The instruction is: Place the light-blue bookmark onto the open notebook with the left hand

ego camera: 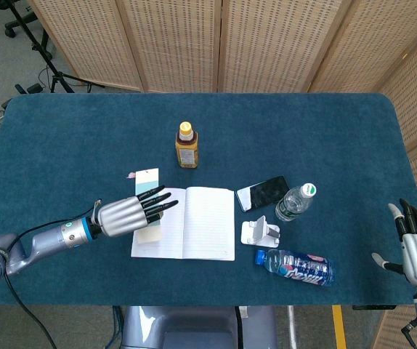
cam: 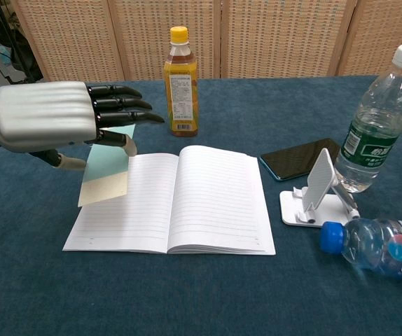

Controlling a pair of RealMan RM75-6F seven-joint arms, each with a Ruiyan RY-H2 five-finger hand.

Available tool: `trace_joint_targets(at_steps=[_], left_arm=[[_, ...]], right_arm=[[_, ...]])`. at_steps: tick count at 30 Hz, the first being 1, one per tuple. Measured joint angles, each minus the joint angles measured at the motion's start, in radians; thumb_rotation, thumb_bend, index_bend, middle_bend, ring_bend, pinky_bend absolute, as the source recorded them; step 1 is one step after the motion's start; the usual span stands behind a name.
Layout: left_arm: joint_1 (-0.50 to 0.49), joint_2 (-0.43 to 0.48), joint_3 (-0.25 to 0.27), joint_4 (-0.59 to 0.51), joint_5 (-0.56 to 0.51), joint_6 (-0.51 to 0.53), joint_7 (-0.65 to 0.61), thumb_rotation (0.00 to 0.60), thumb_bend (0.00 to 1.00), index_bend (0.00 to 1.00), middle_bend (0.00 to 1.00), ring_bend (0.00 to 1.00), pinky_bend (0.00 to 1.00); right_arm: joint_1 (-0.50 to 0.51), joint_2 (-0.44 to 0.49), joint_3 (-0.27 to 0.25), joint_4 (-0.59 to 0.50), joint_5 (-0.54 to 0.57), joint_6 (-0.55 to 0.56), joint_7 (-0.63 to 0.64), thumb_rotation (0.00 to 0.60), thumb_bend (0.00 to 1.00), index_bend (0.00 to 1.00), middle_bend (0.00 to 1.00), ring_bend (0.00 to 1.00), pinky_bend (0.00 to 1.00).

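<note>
Light-blue bookmark [cam: 107,173] in left hand [cam: 50,117] over notebook's [cam: 187,203] left edge.

No lettering can be made out with certainty. The lying clear plastic bottle with a blue cap [cam: 376,248] has a red-white-and-blue label, the upright clear bottle [cam: 373,122] a green one, and the yellow-capped amber bottle [cam: 180,82] a printed panel, all too small or blurred to read.

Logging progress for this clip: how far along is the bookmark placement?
Pickup looks done: the left hand holds the light-blue paper bookmark in its fingers, raised over the left page of the open white lined notebook. Lowering and releasing it remain. The right hand holds nothing.
</note>
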State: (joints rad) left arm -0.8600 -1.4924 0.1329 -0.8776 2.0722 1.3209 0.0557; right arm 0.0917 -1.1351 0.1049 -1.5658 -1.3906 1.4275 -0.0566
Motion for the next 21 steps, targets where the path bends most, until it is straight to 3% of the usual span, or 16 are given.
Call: trace_joint_targets(at_steps=[21], left_arm=[[-0.049, -0.102, 0.070, 0.093, 0.041, 0.021, 0.008, 0.600, 0.21, 0.39, 0.00, 0.00, 0.09]], right_arm=[[-0.005, 0.013, 0.003, 0.004, 0.001, 0.003, 0.041, 0.600, 0.00, 0.00, 0.00, 0.00, 0.00]])
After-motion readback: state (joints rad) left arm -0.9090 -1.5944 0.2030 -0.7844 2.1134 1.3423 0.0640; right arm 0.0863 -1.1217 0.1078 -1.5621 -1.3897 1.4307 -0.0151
